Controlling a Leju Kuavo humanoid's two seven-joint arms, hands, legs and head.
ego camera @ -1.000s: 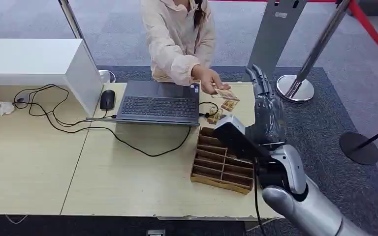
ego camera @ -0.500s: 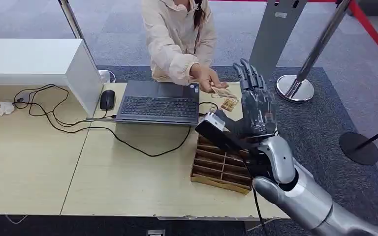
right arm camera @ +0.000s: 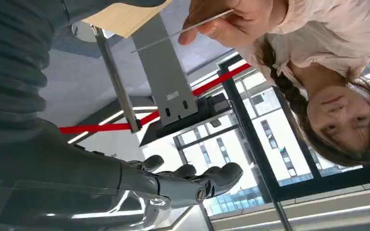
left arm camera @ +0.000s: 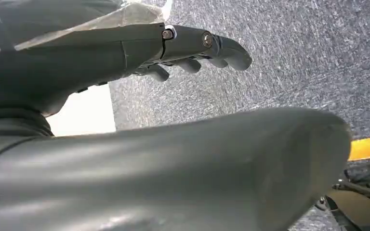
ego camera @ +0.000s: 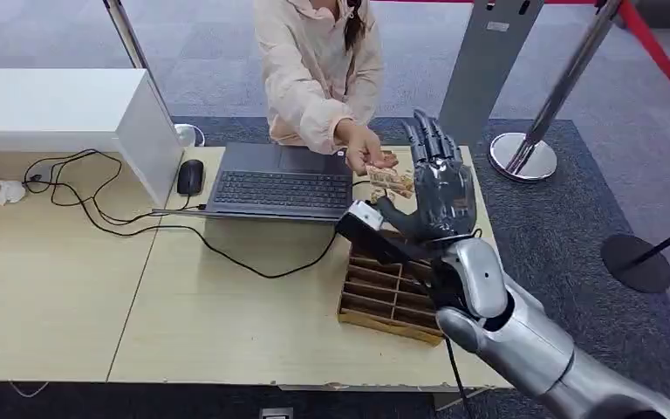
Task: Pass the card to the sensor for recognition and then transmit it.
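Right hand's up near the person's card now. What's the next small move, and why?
Probably ease the right hand a little toward the card and close the fingers on its free end. The person's hand holds the card out just beside the open palm, over the desk, and the robot hand holds nothing yet.

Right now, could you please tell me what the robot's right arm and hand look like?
The right arm is a smooth silver shell with rounded segments, and a thin black cable runs down beside it. A black block sits at the wrist. The right hand is dark grey with slender, segmented fingers and a thicker grey thumb.
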